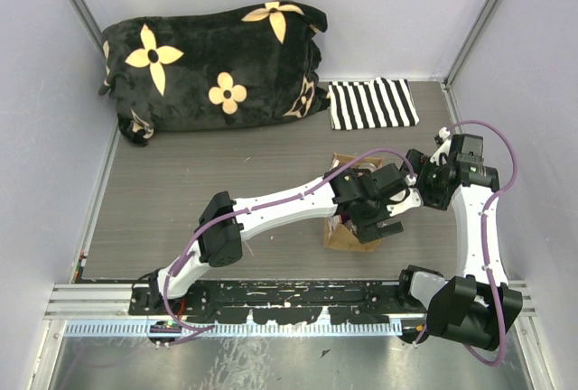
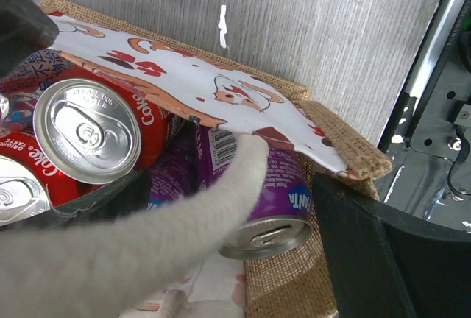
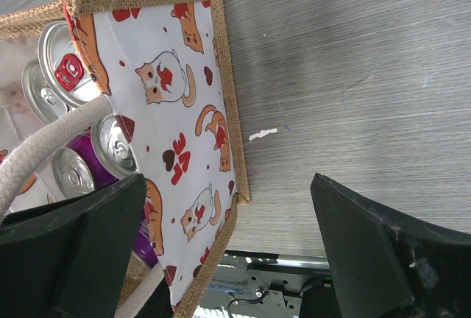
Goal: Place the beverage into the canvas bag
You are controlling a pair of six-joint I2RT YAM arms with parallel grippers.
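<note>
The canvas bag (image 1: 341,238) stands near the table's front, mostly hidden under my left arm. In the left wrist view its cat-print face (image 2: 184,75) is open, with a purple Fanta can (image 2: 294,185) lying inside beside red Coke cans (image 2: 88,130). A cream handle (image 2: 147,244) crosses in front. My left gripper (image 2: 229,185) is open at the bag's mouth, its jaws either side of the Fanta can. My right gripper (image 3: 228,182) is open and empty, just right of the bag (image 3: 184,112), over its printed wall. Can tops (image 3: 62,64) show inside.
A black pillow with cream flowers (image 1: 212,65) lies at the back left. A black-and-white striped cloth (image 1: 372,104) lies at the back right. A metal rail (image 1: 289,295) runs along the near edge. Walls close in both sides.
</note>
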